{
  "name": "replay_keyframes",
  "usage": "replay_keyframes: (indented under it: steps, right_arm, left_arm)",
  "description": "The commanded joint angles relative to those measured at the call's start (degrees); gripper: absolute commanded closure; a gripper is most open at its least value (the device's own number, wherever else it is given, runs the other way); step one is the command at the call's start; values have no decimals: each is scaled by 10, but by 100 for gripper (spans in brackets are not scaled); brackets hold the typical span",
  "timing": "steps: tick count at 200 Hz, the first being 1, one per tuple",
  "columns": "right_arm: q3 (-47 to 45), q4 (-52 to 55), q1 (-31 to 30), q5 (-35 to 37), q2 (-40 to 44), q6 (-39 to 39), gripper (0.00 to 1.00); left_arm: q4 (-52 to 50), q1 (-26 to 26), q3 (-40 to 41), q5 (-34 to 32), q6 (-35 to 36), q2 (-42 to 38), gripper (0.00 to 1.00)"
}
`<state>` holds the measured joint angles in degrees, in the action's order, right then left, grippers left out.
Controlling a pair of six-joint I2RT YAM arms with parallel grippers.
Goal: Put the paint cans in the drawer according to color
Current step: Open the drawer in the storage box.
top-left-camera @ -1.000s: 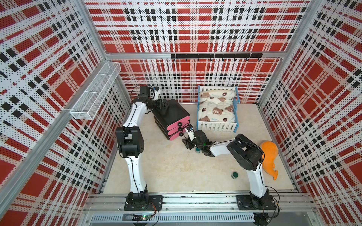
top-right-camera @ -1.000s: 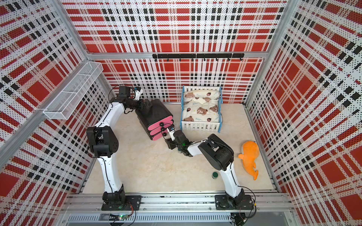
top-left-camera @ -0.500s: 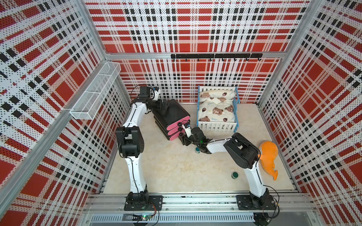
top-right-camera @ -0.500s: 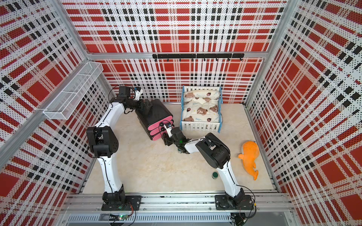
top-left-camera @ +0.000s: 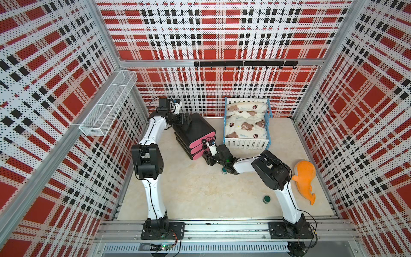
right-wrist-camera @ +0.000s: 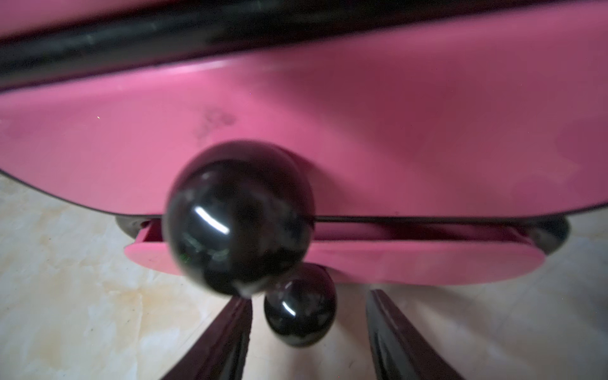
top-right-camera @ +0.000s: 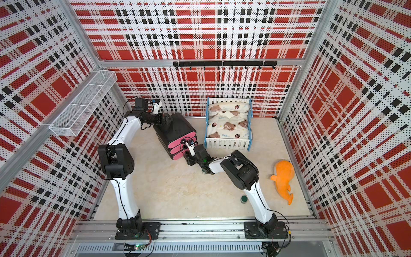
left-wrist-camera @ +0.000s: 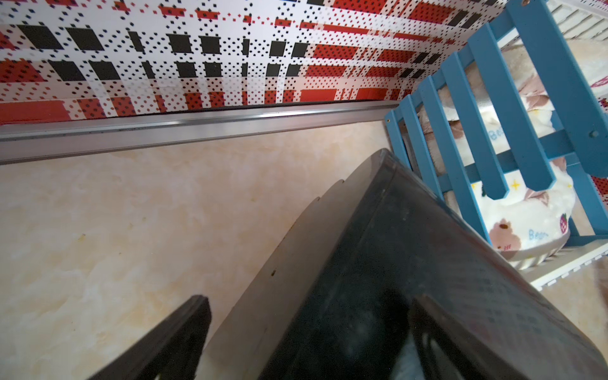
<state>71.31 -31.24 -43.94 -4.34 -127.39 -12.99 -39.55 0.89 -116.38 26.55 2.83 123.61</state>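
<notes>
Half open, gripping nothing, my right pincer (right-wrist-camera: 307, 297) straddles my handhold, the likely slick, hard knob (right-wrist-camera: 300, 312) of the bottom drawer (right-wrist-camera: 411, 260).

The left arm (top-left-camera: 153, 132) rises from its base at 7 o'clock, folds at the elbow and reaches toward 11 o'clock, where the left tool (top-left-camera: 185, 119) stands spread wide. The right arm (top-left-camera: 287, 195) climbs from 5 o'clock, bends sharply and stretches low toward 10 o'clock; the right tool (top-left-camera: 206, 155) points there, its fingers (right-wrist-camera: 225, 345) parted.
</notes>
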Motion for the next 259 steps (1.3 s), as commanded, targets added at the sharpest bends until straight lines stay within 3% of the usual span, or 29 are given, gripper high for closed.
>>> replay_keyframes:
  steps: [1,40,125,173,259]
  right_arm:
    - [14,-13,4,-9,-12,1,42]
    - [23,-7,4,-11,-14,2,45]
    - [15,-1,4,-18,-1,14,64]
    - [-44,-2,3,-24,38,21,70]
    - [-184,-47,-16,-4,127,0,71]
  left_arm:
    - [-42,-4,13,-11,7,-10,1]
    - [-42,-3,12,-11,8,-12,1]
    - [-45,-4,11,-11,6,-12,1]
    - [-44,-3,9,-13,5,-10,1]
    - [-45,1,10,-14,4,-10,1]
